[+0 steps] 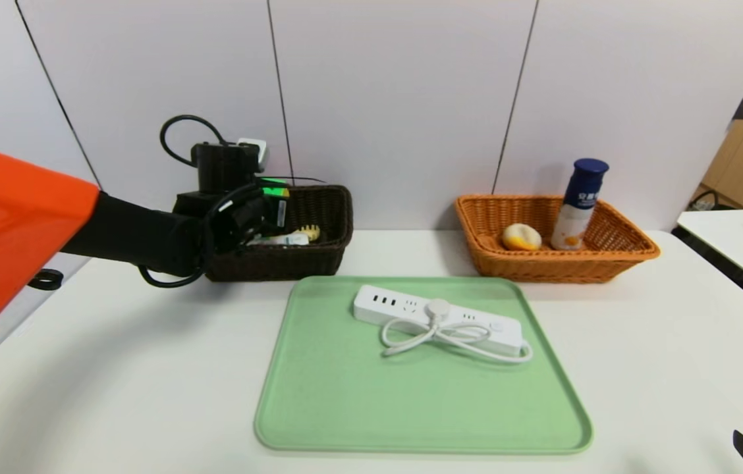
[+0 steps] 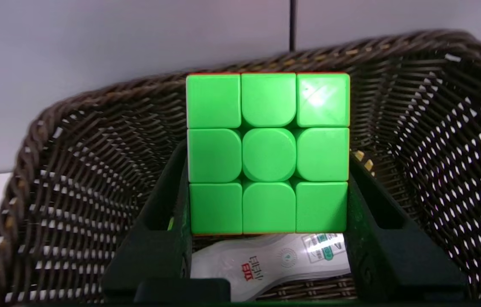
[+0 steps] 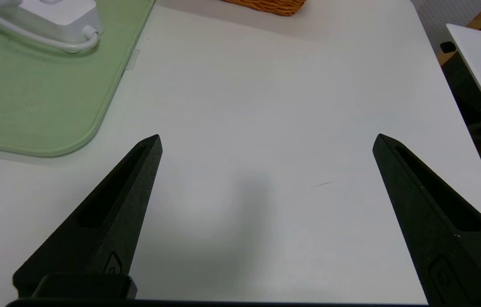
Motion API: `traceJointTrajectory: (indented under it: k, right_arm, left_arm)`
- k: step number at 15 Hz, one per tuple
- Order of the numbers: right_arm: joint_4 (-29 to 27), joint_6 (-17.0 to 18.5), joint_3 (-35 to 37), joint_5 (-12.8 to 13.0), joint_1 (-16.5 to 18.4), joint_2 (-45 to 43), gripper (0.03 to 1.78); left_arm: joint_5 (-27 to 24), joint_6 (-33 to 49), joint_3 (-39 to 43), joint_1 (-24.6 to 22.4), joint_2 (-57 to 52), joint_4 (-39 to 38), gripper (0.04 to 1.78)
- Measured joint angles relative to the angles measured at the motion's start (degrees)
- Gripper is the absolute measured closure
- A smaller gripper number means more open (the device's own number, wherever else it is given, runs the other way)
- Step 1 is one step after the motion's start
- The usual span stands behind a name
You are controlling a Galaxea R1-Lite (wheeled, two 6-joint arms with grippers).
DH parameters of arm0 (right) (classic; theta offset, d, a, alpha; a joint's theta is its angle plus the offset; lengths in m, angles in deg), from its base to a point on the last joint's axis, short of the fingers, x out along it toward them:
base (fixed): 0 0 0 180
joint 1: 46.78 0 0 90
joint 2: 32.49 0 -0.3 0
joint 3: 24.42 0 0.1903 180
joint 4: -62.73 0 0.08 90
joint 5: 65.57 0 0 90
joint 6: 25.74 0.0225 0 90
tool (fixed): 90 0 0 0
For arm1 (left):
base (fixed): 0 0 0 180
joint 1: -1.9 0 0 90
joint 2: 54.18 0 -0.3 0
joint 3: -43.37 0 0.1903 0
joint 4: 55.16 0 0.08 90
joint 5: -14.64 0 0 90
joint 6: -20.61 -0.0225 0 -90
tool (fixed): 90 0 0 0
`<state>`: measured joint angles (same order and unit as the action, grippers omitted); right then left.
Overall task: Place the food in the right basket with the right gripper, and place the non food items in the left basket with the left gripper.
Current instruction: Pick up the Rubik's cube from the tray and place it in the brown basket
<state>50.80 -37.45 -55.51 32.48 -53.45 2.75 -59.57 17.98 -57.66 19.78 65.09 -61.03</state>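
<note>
Left gripper (image 2: 268,213) is hanging over the dark brown basket (image 1: 319,253), fingers clamped on the two sides of the puzzle cube (image 2: 268,153), green face toward the wrist camera. The cube is sitting above the basket floor, inside the rim. Below it, a pale tube (image 2: 266,262) is lying on the wicker bottom; the yellow head of the pasta spoon (image 1: 309,232) is showing just beside it.

Right gripper (image 3: 266,140) is idling over bare table (image 3: 266,85) off the near right corner of the green tray (image 1: 345,395), fingers spread wide with nothing between them.

White power strip (image 1: 437,316) is lying on the tray's far half, cord looped in front of it.

Beyond the tray's far right corner, the orange-tan basket (image 1: 615,257) is holding the upright white bottle (image 1: 579,204) and the bun (image 1: 521,237) beside it.
</note>
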Motion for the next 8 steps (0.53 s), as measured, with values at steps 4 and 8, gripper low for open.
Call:
traceJointTrajectory:
  k: [4, 8]
  right_arm:
    - [0.0, 0.0, 0.0, 0.0, 0.1, 0.0, 0.1]
    - [0.1, 0.0, -0.1, 0.0, 0.1, -0.2, 0.1]
  left_arm:
    - [-0.1, 0.5, 0.1, -0.3, 1.7, -1.0, 0.67]
    - [0.0, 0.4, 0.5, -0.6, 1.9, -1.1, 0.45]
